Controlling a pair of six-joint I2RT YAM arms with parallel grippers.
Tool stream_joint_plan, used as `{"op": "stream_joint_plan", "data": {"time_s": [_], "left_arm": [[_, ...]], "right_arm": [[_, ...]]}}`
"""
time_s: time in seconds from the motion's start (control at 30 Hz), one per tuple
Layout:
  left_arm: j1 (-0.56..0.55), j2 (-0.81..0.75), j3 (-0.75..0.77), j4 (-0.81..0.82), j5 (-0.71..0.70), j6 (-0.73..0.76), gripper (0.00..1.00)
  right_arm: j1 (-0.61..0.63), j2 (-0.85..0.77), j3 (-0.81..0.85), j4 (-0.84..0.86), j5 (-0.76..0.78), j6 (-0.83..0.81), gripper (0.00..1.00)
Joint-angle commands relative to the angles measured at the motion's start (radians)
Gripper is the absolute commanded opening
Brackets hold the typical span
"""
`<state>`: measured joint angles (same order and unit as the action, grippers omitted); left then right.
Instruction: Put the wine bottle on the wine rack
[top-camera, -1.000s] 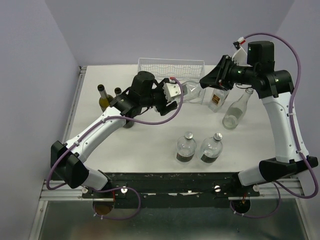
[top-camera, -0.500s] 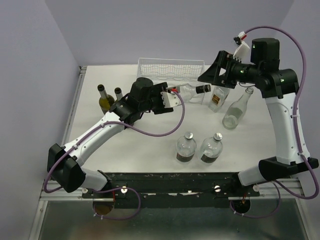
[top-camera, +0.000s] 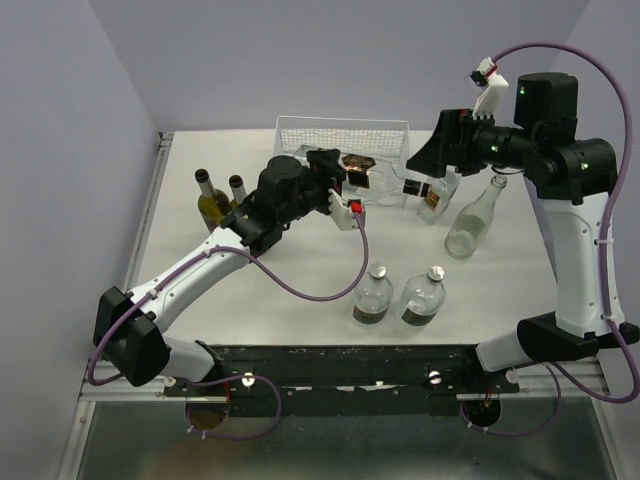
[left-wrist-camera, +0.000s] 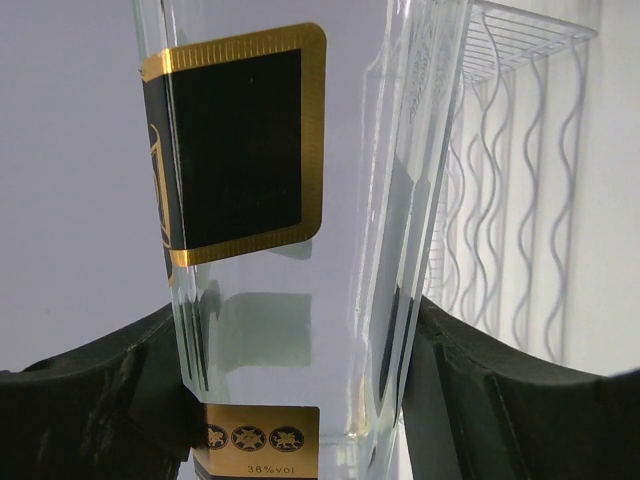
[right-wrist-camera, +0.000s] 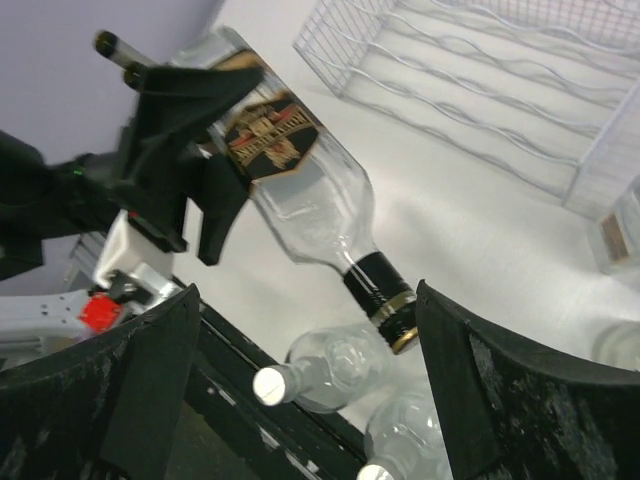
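The wine bottle (top-camera: 372, 180) is clear glass with a black-and-gold label and a black cap. It hangs on its side just in front of the white wire wine rack (top-camera: 343, 134). My left gripper (top-camera: 338, 178) is shut on the bottle's body (left-wrist-camera: 290, 250), a finger pressed against each side. The rack's wavy shelves (left-wrist-camera: 510, 200) show just beyond on the right. My right gripper (top-camera: 422, 164) stands open by the neck. In the right wrist view the capped neck (right-wrist-camera: 385, 300) lies between its spread fingers (right-wrist-camera: 305, 390), apart from both. The rack (right-wrist-camera: 480, 90) lies beyond.
Two round clear bottles (top-camera: 373, 296) (top-camera: 425, 294) stand near the front centre. A tall clear bottle (top-camera: 472, 218) and a square labelled bottle (top-camera: 434, 198) stand under the right arm. Two dark bottles (top-camera: 208, 196) (top-camera: 237, 185) stand at the left.
My right gripper opened, let go of the bottle's neck and drew back to the right. The left gripper keeps the bottle and has turned it, bringing it closer to the rack.
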<state>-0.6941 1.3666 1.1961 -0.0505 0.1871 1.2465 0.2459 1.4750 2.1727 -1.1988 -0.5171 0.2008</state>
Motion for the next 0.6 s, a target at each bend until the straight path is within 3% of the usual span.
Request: {"op": "stream_joint_plan", "data": {"time_s": [0.0, 0.17, 0.33, 0.57], "left_arm": [[-0.007, -0.04, 0.072, 0.221, 0.106, 0.119, 0.0], [-0.022, -0.047, 0.083, 0.239, 0.152, 0.198, 0.0], [-0.031, -0.055, 0.098, 0.238, 0.205, 0.26, 0.0], [-0.033, -0.049, 0.118, 0.265, 0.215, 0.231, 0.0]], "right_arm": [[0.003, -0.027, -0.062, -0.077, 0.135, -0.135, 0.94], [0.01, -0.047, -0.126, -0.094, 0.002, -0.185, 0.91], [0.09, -0.071, -0.163, -0.119, -0.037, -0.254, 0.91], [0.17, -0.042, -0.18, -0.156, 0.037, -0.261, 0.89]]}}
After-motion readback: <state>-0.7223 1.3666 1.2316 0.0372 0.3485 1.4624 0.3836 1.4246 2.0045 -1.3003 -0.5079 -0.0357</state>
